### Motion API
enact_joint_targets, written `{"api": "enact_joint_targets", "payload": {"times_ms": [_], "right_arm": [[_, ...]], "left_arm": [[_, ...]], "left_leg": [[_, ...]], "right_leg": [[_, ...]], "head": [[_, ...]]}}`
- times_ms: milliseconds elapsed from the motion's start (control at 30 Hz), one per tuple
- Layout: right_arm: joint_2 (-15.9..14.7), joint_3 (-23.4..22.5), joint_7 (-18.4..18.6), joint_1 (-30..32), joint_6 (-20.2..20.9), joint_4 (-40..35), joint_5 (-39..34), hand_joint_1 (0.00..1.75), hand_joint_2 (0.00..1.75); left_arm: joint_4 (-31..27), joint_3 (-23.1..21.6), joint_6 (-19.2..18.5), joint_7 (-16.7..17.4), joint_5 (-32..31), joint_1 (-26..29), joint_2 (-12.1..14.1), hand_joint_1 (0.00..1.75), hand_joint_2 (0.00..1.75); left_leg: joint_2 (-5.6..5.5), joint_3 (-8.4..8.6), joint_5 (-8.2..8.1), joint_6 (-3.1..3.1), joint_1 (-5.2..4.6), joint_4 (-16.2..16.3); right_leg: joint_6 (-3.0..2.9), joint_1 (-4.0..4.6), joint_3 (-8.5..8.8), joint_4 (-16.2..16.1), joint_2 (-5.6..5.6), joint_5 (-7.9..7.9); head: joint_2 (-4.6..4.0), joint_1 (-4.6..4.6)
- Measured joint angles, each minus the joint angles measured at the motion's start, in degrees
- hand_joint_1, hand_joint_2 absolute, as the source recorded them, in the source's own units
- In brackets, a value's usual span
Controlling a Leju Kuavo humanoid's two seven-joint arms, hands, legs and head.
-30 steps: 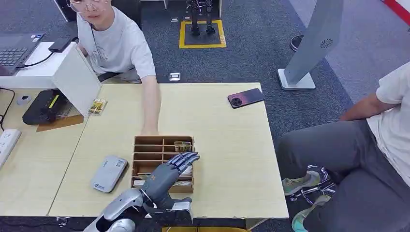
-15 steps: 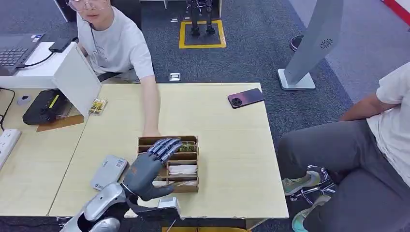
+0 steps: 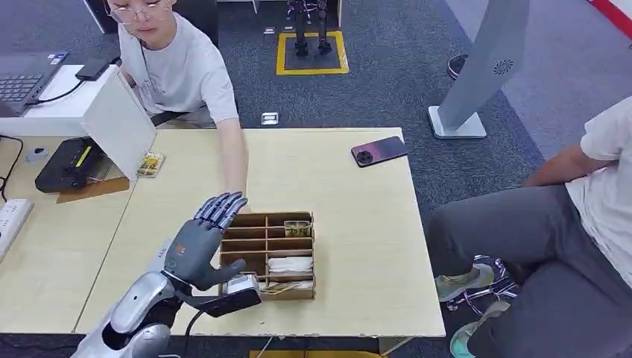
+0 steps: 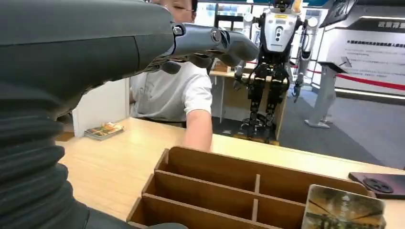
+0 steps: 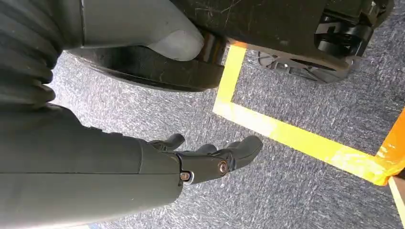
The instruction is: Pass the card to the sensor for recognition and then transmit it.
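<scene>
hovering left hand, fingers apart, beside card box

You are operating in a robotics showroom: carpeted floor, displayed humanoid robot, wall banner, laptop.

brown wooden organizer, pale wood table, dark phone, grey-blue carpet

Light wooden table on grey carpet
</scene>
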Motion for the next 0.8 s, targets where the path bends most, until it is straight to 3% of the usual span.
{"api": "enact_joint_targets", "payload": {"times_ms": [700,800], "right_arm": [[0.0,0.0,0.2,0.0,0.0,0.0,0.1,0.00,1.75],[0.1,0.0,0.2,0.0,0.0,0.0,0.1,0.00,1.75]], "left_arm": [[1.7,2.7,0.2,0.3,-2.6,0.4,0.0,0.00,1.75],[1.7,3.9,0.9,-0.6,0.3,0.8,0.1,0.00,1.75]], "left_leg": [[0.00,0.00,0.00,0.00,0.00,0.0],[0.00,0.00,0.00,0.00,0.00,0.0]], "right_leg": [[0.00,0.00,0.00,0.0,0.00,0.00],[0.00,0.00,0.00,0.0,0.00,0.00]], "head": [[0.00,-0.02],[0.00,-0.02]]}}
